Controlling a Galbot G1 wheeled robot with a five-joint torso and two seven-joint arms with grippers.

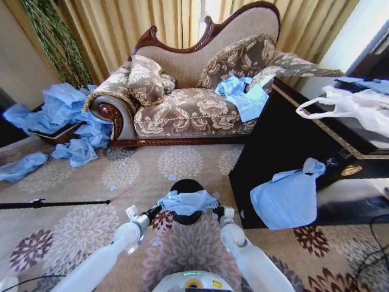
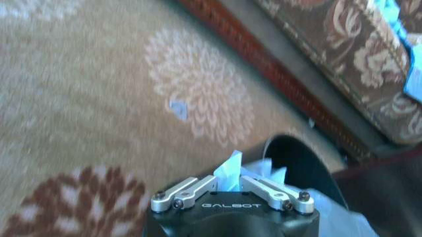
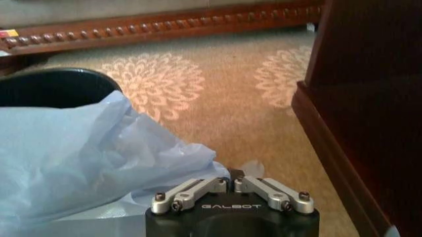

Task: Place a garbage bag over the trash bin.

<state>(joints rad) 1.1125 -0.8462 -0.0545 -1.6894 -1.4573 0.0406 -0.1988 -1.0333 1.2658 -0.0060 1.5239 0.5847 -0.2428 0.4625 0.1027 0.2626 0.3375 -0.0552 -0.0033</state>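
The garbage bag (image 1: 187, 202) lies stretched sideways between the left tool (image 1: 153, 212) and the right tool (image 1: 217, 211), each pinched shut on one end. It is held up at the trash bin (image 1: 186, 186), just beyond both tools. Bare carpet (image 1: 121, 176) lies left of the left tool, and a dark cabinet (image 1: 267, 152) is near the right one.

Garbage bag (image 1: 187, 201): translucent light blue, held stretched at the black trash bin (image 1: 186, 187). Carpet (image 1: 79, 182) under the bin: tan with cream and maroon flower medallions. Sofa (image 1: 194, 103) beyond the bin: brown and beige floral upholstery, dark red-brown carved wood trim. Curtains (image 1: 140, 24) behind the sofa: gold. Cabinet (image 1: 285, 140) right of the bin: near-black, gold edging. Robot arms: white.
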